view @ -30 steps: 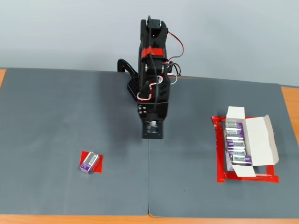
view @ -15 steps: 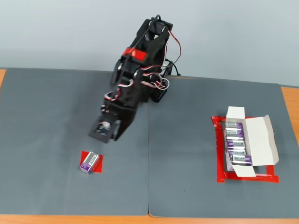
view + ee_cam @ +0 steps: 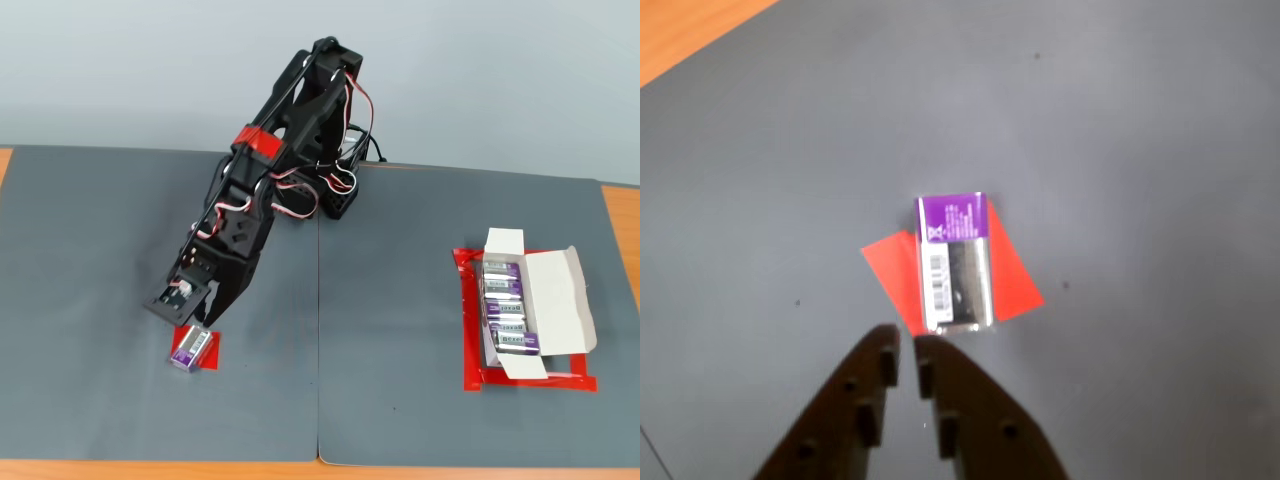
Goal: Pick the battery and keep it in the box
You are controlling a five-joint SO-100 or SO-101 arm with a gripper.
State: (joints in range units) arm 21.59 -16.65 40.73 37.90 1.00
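The battery (image 3: 955,262) is a small purple and silver block lying flat on a red tape patch (image 3: 1013,280). In the wrist view my gripper (image 3: 905,350) hangs just below it, fingers almost together and holding nothing. The fixed view shows the gripper (image 3: 191,320) hovering right above the battery (image 3: 190,349) at the front left of the mat. The box (image 3: 560,296) is an open white carton at the right, with several purple batteries lined up inside.
A red tape rectangle (image 3: 469,345) outlines the box. Two grey mats (image 3: 400,400) cover the table and meet at a seam in the middle. The arm's base (image 3: 335,195) stands at the back centre. Bare wood (image 3: 680,30) shows beyond the mat edge.
The arm has swung from the centre to the left in the fixed view and stretched forward, bringing the gripper over the battery. The battery and box have not moved.
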